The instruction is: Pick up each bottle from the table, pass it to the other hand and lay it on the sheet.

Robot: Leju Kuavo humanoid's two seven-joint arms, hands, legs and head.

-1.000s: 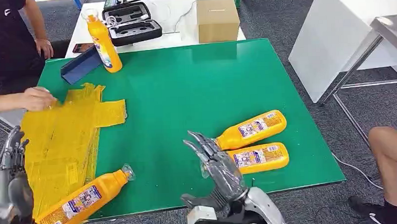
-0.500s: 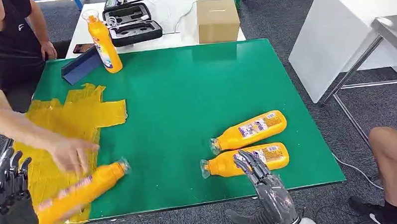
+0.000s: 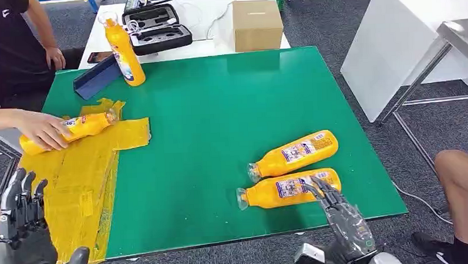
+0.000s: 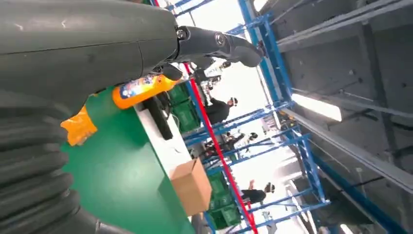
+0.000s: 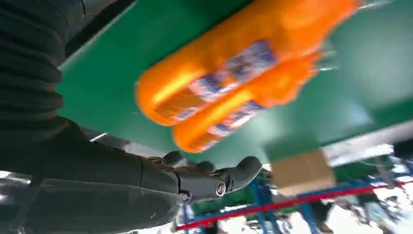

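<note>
Two orange plastic bottles with clear caps lie side by side near the right front corner of the green table (image 3: 219,109); the nearer bottle (image 3: 289,189) lies just ahead of the robot's right hand (image 3: 343,219), whose fingers are spread and hold nothing, the farther bottle (image 3: 294,153) just beyond it. The left hand (image 3: 23,233), fingers apart and empty, hovers at the front left corner over the crumpled yellow sheet (image 3: 74,173). At the sheet's far end a person's hand (image 3: 40,128) grips a third orange bottle (image 3: 73,129). A fourth orange bottle (image 3: 123,51) stands upright near the far left corner.
</note>
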